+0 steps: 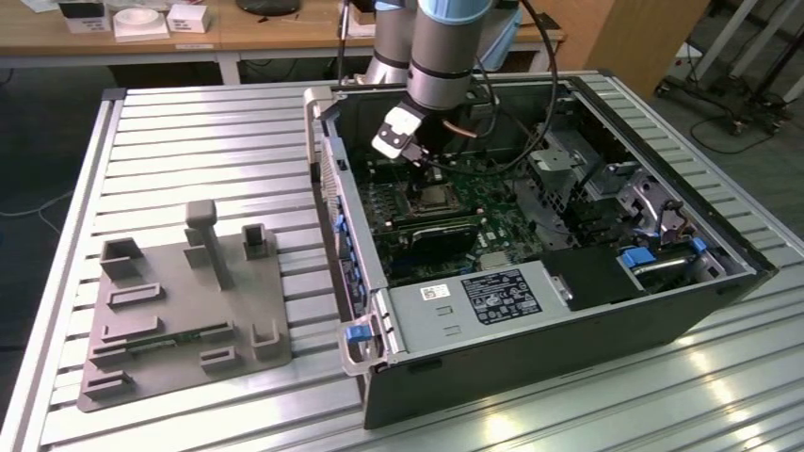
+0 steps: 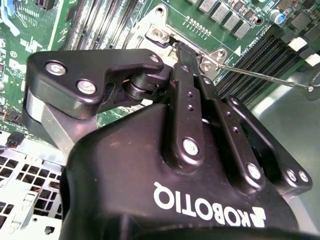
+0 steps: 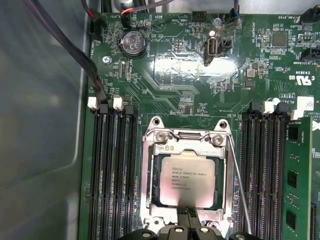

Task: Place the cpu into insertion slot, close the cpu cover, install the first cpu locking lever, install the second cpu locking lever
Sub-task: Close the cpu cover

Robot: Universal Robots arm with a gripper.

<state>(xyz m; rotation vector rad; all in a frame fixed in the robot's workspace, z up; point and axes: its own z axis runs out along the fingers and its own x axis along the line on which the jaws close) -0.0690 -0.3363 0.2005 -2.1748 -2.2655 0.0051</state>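
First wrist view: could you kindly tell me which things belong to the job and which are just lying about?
Job: cpu, cover, lever, gripper.
Lying about: memory slots, coin battery, cable.

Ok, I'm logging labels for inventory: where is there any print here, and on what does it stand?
Cpu top: lines of dark print, too small to read.
Gripper body: a maker's name in large white letters.
Board: many tiny white markings, too small to read.
Dark label, exterior view: print too small to read.
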